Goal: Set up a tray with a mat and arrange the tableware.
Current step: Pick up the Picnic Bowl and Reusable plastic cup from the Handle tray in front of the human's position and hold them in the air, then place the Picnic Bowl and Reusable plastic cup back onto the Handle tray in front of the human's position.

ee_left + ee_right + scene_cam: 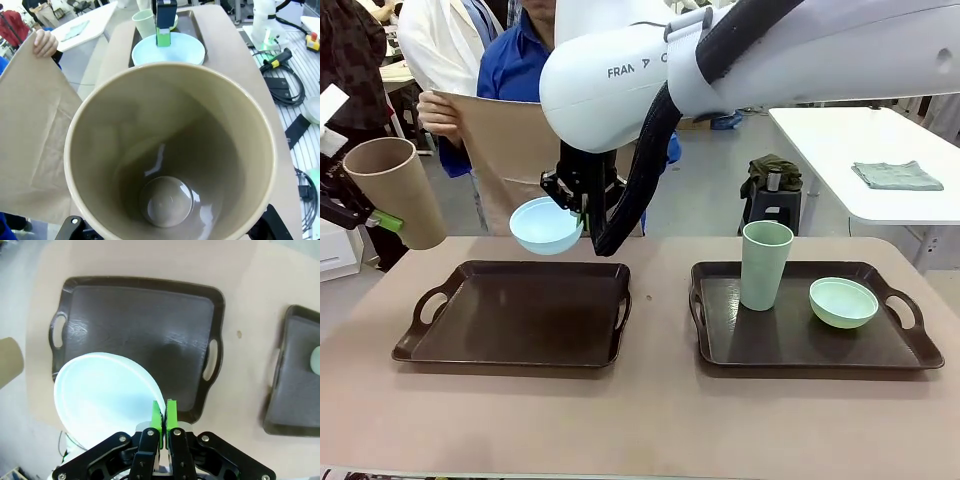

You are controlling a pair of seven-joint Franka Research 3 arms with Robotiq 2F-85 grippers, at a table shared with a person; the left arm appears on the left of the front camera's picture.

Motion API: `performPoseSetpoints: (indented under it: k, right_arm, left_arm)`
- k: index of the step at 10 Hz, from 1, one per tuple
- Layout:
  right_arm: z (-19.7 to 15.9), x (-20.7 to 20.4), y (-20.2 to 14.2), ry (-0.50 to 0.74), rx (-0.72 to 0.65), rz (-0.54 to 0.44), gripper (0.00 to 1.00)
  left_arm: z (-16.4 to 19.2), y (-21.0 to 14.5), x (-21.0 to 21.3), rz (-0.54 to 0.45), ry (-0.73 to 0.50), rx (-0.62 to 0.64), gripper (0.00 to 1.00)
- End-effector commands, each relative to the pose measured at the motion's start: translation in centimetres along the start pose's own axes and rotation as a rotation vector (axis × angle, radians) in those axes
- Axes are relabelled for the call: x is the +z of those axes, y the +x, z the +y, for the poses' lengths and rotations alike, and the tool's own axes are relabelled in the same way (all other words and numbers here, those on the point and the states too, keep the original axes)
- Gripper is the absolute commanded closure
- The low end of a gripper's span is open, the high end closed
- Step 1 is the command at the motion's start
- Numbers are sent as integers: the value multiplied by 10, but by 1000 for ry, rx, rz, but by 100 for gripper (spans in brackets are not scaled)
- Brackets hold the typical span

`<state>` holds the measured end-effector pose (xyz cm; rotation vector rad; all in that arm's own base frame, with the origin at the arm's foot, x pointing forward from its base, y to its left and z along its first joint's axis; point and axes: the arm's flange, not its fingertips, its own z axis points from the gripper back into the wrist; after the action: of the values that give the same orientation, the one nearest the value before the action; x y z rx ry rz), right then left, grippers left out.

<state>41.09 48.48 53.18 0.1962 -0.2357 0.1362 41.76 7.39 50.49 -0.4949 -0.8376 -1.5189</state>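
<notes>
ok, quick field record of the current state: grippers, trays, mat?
left gripper: shut on tall tan handleless cup, raised off the table
right gripper: pinching rim of small round light blue bowl, in the air by left dark brown tray
left dark brown tray: bare, no mat yet
right dark brown tray: tall pale green cup, small pale green bowl, apart
tan mat: held up by person's hand

Fingers pinch light blue bowl rim above dark tray
</notes>
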Motion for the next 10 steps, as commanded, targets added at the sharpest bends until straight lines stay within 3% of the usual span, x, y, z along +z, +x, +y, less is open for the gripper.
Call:
performPoseSetpoints:
  k: [1,10]
  right_arm:
    - [0,5,-3,1,2,-9,100]
    - [0,5,-3,1,2,-9,100]
  left_arm:
    - [1,0,-1,6,2,-14,100]
    - [1,0,-1,6,2,-14,100]
